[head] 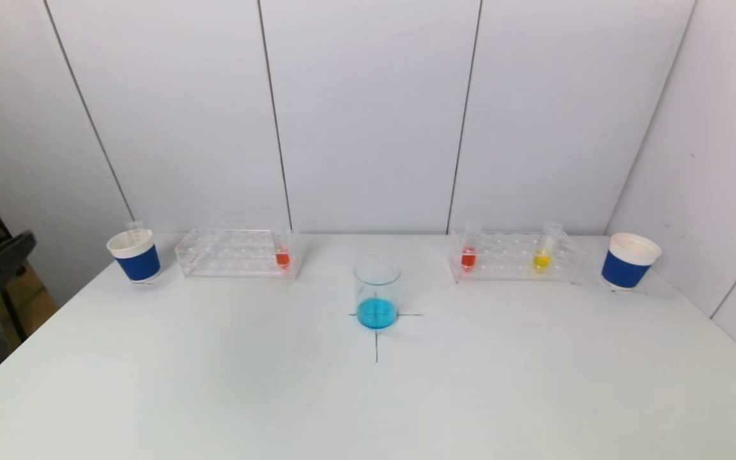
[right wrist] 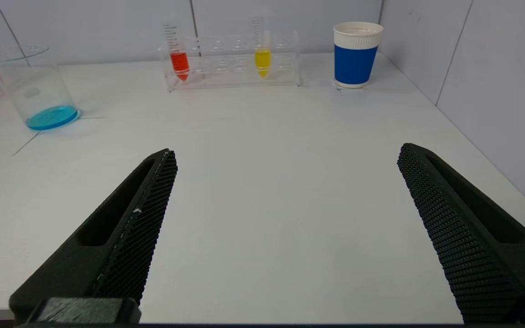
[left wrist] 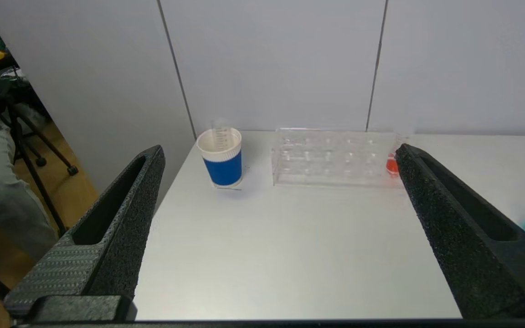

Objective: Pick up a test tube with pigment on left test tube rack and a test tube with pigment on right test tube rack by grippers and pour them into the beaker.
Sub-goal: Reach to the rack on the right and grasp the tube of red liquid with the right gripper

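Note:
A glass beaker (head: 377,294) with blue liquid stands on a cross mark at the table's middle. The clear left rack (head: 237,252) holds one tube of red pigment (head: 282,255) at its right end. The clear right rack (head: 513,255) holds a red tube (head: 468,255) and a yellow tube (head: 542,259). Only my left gripper shows in the head view. My left gripper (left wrist: 280,149) is open and empty, well short of the left rack (left wrist: 335,157) and its red tube (left wrist: 392,165). My right gripper (right wrist: 287,150) is open and empty, well short of the right rack (right wrist: 235,61).
A blue-and-white paper cup (head: 135,255) with an empty tube in it stands left of the left rack. Another such cup (head: 630,260) stands right of the right rack. Walls close the back and right. The table's left edge drops off beside the left cup.

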